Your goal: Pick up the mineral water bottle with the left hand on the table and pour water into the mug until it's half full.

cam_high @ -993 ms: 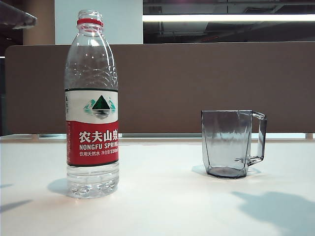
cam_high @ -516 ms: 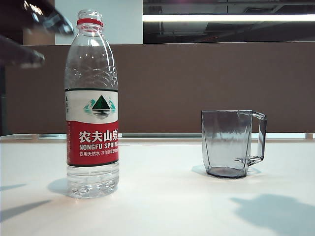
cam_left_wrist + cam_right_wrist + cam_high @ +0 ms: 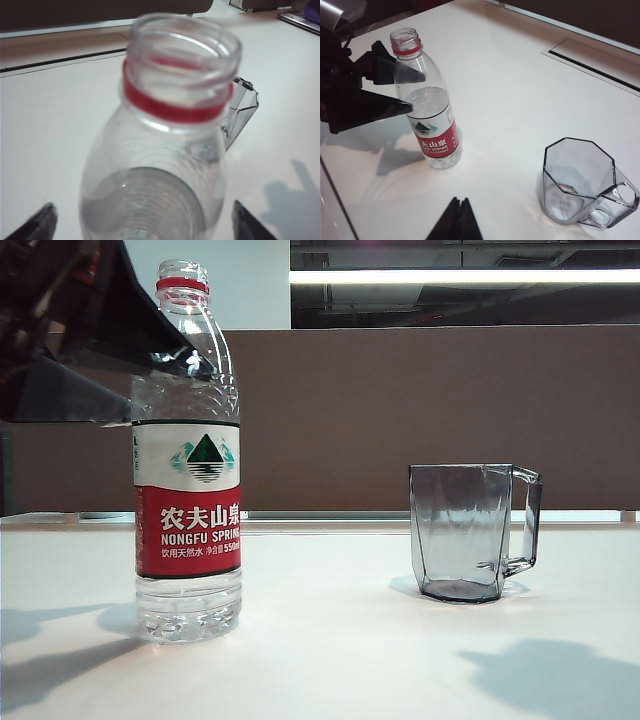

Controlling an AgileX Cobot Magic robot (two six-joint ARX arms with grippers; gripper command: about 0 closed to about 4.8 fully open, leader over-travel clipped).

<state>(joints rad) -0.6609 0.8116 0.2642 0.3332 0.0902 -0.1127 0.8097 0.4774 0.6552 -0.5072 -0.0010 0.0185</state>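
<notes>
A: Far left of the exterior view, that's your left hand (image 3: pixel 150 375), up at the bottle's shoulder. Fingers (image 3: pixel 37 227) spread wide, one each side of the mineral water bottle (image 3: pixel 187 455). Can't tell from here whether they touch the plastic; wrist view shows a gap both sides.

B: Bottle ok?

A: Upright on the worktop (image 3: pixel 330 650), left part of the view. Cap off, red neck ring showing, label facing the cam. Left wrist view looks down past the open mouth (image 3: pixel 182 47); water level sits approx at the shoulder, below the neck.

B: And to the right?

A: The mug (image 3: pixel 472 532), well apart from the bottle, upright, handle pointing right. Looks empty in the right wrist view (image 3: pixel 585 182), tho the glass is tinted so can't swear to it. In the left wrist view you only catch part of it (image 3: pixel 240 112) poking out behind the bottle.

B: Right gripper?

A: Not in the exterior view, only its shadow on the worktop at lower right. Right wrist view shows the right gripper (image 3: pixel 456 220) above the worktop, between bottle and mug, nearer the cam; fingers (image 3: pixel 465 225) pressed together, holding nothing.
</notes>
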